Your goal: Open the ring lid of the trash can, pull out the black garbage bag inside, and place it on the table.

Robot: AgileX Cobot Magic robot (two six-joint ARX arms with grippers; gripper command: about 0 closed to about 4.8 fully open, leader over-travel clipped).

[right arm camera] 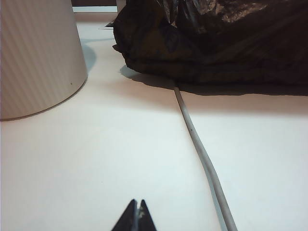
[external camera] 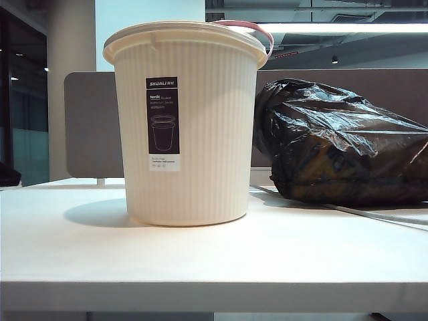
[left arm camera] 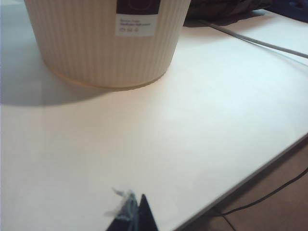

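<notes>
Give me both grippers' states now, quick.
Left gripper: closed, holding nothing, low over the table before the trash can.
Right gripper: closed, empty, facing the black garbage bag.

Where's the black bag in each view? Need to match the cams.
Exterior: the bag lies on the table, right of the trash can.
Left wrist: only a dark sliver of it shows, at the frame's edge behind the can.
Right wrist: it fills the far side, beyond the shut right gripper.
Shared landmark: the ribbed can.
</notes>
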